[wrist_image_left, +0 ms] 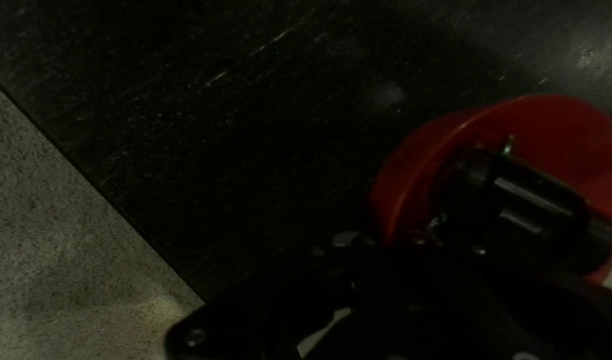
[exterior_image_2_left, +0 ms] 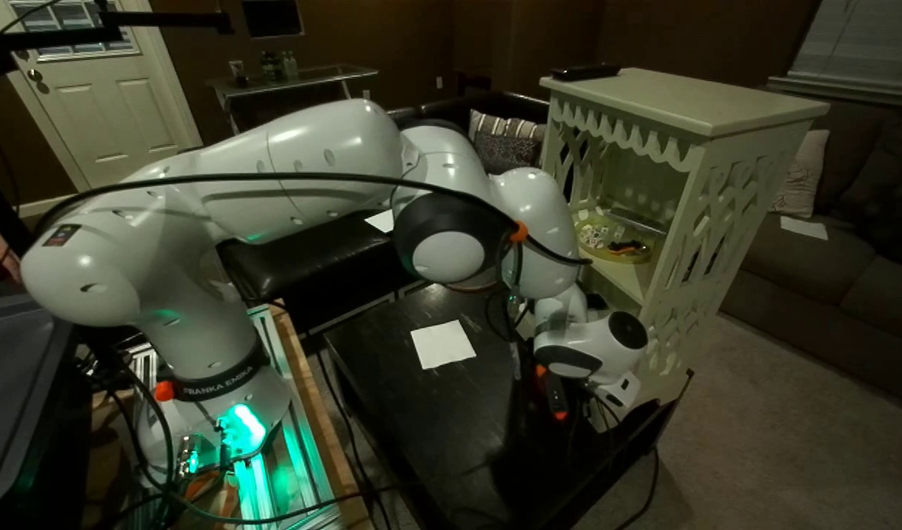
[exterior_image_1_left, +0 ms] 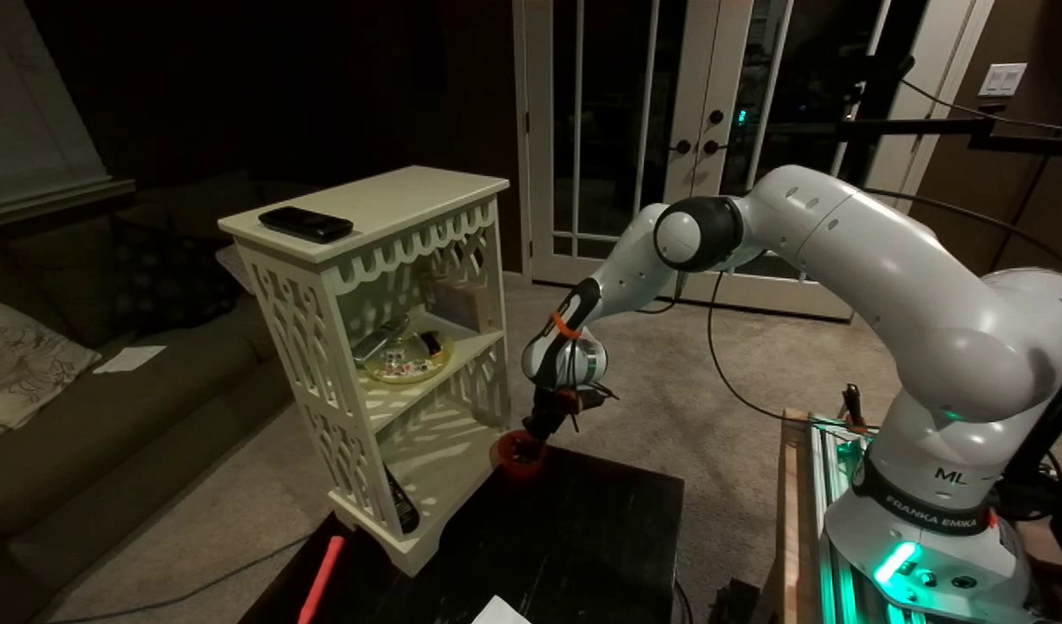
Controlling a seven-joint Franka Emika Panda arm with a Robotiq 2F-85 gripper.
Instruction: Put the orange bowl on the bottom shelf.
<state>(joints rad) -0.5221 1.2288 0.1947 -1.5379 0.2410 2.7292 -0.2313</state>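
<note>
The orange bowl (exterior_image_1_left: pixel 520 468) is by the table's edge, close to the front of the stand; black items lie in it. In the wrist view the bowl (wrist_image_left: pixel 550 120) is at the right, its rim running between my fingertips. My gripper (wrist_image_left: pixel 385 245) is shut on that rim; the fingers are very dark. In an exterior view the gripper (exterior_image_1_left: pixel 535 429) points down at the bowl. Whether the bowl touches the table cannot be told. The bottom shelf (exterior_image_1_left: pixel 448 451) is the stand's lowest cream board, just left of the bowl. The arm hides the bowl in an exterior view.
A black remote (exterior_image_1_left: pixel 400 503) leans inside the bottom shelf's near side. The middle tier holds a yellow tray (exterior_image_1_left: pixel 409 373). A dark flat object (exterior_image_1_left: pixel 305 224) lies on the top board. A red stick (exterior_image_1_left: pixel 322 576) and white paper (exterior_image_2_left: pixel 443 344) lie on the black table (exterior_image_2_left: pixel 421 412).
</note>
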